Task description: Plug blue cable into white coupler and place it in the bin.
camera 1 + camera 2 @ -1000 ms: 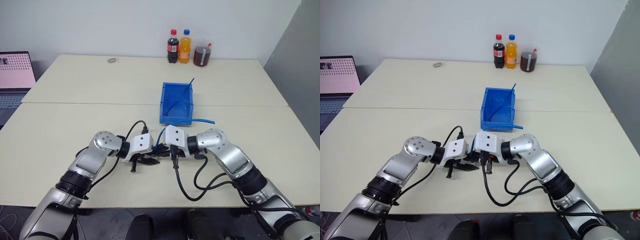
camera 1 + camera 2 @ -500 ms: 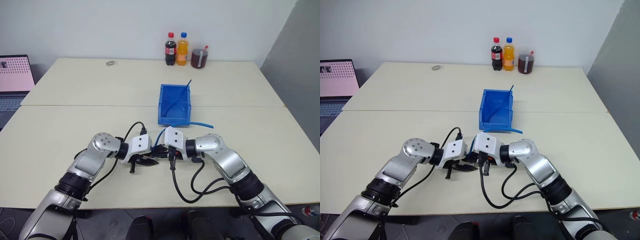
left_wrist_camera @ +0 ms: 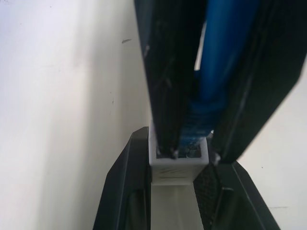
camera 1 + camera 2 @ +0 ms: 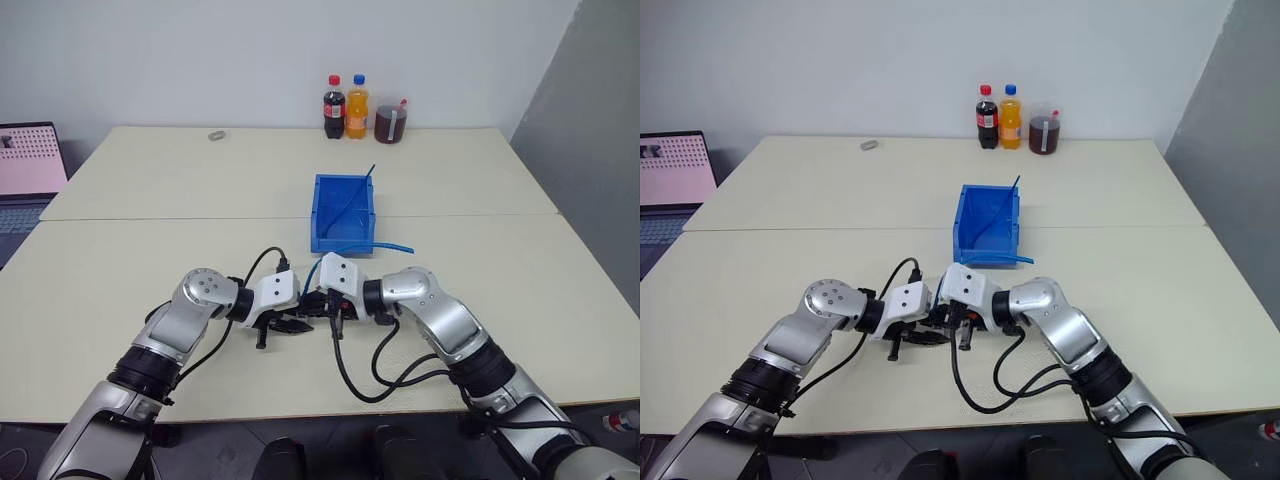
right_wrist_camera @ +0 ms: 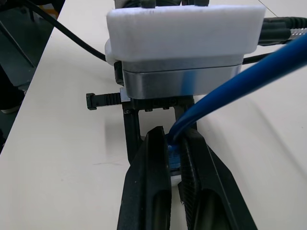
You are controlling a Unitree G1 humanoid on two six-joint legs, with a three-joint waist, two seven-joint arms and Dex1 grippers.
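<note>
Cream-coloured and wide, the tabletop (image 4: 150, 250) runs back to a pale wall, where two drink bottles (image 4: 357, 108) and a jug of dark liquid stand at the far edge and a laptop (image 4: 30, 165) sits off to the robot's left. Near the front edge the two arms meet tip to tip. The left gripper (image 3: 178, 191) has its jaws clenched on the white coupler (image 3: 178, 167), a small boxy block seen end-on in the left wrist view. The right gripper (image 5: 173, 165) has its jaws clamped on the plug end of the blue cable (image 5: 230, 81), which sits pressed into the coupler's socket; whether it is fully seated cannot be told. From there the cable arcs away toward the bin (image 4: 322, 215), which stands just beyond the grippers near the middle of the tabletop, with a thin blue strand (image 4: 352, 200) leaning inside it.
</note>
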